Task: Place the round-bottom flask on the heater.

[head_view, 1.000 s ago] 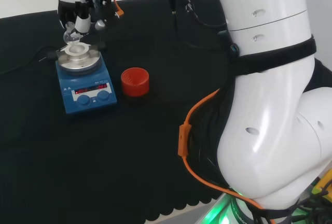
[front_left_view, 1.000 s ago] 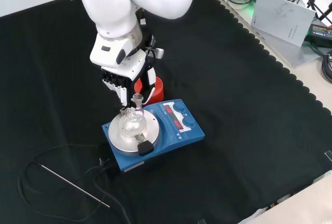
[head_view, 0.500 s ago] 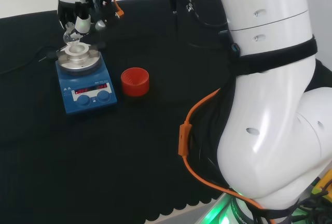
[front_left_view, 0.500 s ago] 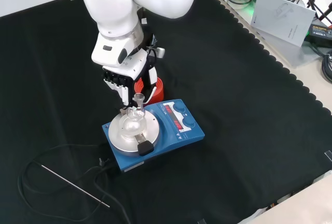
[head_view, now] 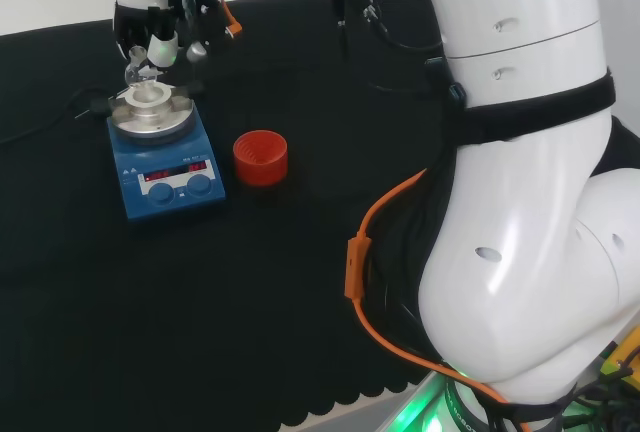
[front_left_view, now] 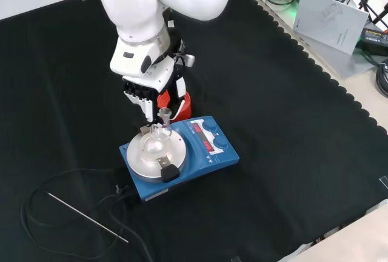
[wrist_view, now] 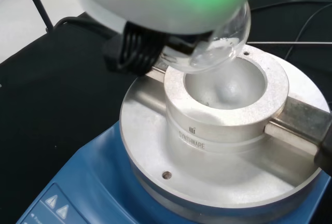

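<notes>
Head view: ribbed stand (head_view: 260,157) at heater's (head_view: 163,158) three o'clock (just beside); flask (head_view: 140,74) above heater.

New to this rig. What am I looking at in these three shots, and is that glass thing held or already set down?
It is one white robot arm with a black and white hand in place of a gripper, at a bench under black cloth.

The head view looks over the arm from behind; the big white shapes at its right are the arm itself. The front view faces the arm and looks down. The wrist view looks past the palm.

On the cloth stand a blue heater with a round metal block on top, a red ribbed ring beside it, and a thin metal rod on a cable.

The hand's fingers hold a clear round-bottom flask by its neck. In the wrist view its bulb hangs just above the block's hollow, so it is not yet set down.
</notes>
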You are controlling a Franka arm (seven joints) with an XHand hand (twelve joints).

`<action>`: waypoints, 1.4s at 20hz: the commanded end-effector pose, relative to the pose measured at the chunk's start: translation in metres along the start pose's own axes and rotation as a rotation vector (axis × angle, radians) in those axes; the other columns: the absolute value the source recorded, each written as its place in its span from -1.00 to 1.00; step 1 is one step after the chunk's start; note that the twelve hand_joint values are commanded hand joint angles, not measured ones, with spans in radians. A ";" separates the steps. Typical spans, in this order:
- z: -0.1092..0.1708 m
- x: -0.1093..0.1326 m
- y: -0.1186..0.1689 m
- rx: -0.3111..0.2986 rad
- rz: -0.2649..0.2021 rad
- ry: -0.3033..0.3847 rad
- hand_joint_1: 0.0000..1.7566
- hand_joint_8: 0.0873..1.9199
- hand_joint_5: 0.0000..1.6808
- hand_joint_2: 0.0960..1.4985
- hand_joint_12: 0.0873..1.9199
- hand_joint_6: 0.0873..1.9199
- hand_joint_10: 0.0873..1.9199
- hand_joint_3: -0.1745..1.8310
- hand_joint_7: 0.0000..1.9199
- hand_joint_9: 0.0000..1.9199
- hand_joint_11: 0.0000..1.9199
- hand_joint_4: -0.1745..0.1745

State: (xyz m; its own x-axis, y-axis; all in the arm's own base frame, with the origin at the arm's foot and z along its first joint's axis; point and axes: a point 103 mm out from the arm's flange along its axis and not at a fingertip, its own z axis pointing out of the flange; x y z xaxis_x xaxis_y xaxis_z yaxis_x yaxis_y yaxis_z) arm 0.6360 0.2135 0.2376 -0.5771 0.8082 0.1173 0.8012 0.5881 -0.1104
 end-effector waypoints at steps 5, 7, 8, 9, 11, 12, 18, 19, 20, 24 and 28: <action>0.009 0.000 0.011 0.014 0.000 -0.003 0.51 -0.39 0.44 -0.46 -0.10 -0.28 -0.75 0.13 0.53 0.78 0.77 -1.00; 0.008 -0.001 0.010 0.011 0.000 -0.002 0.51 -0.39 0.44 -0.46 -0.10 -0.28 -0.75 0.13 0.53 0.78 0.77 -1.00; 0.009 -0.002 0.011 0.012 0.001 -0.001 0.51 -0.39 0.44 -0.46 -0.10 -0.28 -0.75 0.13 0.53 0.78 0.77 -1.00; 0.009 -0.002 0.011 0.013 0.002 0.000 0.51 -0.39 0.44 -0.46 -0.10 -0.28 -0.75 0.13 0.53 0.78 0.77 -1.00; 0.009 -0.003 0.012 0.015 0.004 0.000 0.51 -0.39 0.44 -0.46 -0.10 -0.28 -0.75 0.13 0.53 0.78 0.77 -1.00; 0.009 -0.004 0.012 0.016 0.006 0.001 0.51 -0.39 0.44 -0.46 -0.10 -0.28 -0.75 0.13 0.53 0.78 0.77 -1.00; 0.013 -0.010 0.015 0.020 0.013 0.014 0.51 -0.39 0.44 -0.46 -0.10 -0.28 -0.75 0.13 0.53 0.78 0.77 -1.00; 0.015 -0.015 0.017 0.020 0.013 0.015 0.51 -0.39 0.44 -0.46 -0.10 -0.28 -0.75 0.13 0.53 0.78 0.77 -1.00; 0.018 -0.019 0.018 0.020 0.012 0.014 0.51 -0.39 0.44 -0.46 -0.10 -0.28 -0.75 0.13 0.53 0.78 0.77 -1.00; 0.022 -0.023 0.017 0.021 0.016 0.009 0.51 -0.39 0.44 -0.46 -0.10 -0.28 -0.75 0.13 0.53 0.78 0.77 -1.00; 0.023 -0.027 0.016 0.019 0.026 0.015 0.51 -0.39 0.44 -0.46 -0.10 -0.28 -0.75 0.13 0.53 0.78 0.77 -1.00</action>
State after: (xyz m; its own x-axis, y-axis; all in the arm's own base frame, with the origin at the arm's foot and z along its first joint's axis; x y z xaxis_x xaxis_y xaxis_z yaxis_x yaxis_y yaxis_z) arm 0.6598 0.2058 0.2116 -0.5601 0.8187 0.1266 0.8082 0.5736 -0.1332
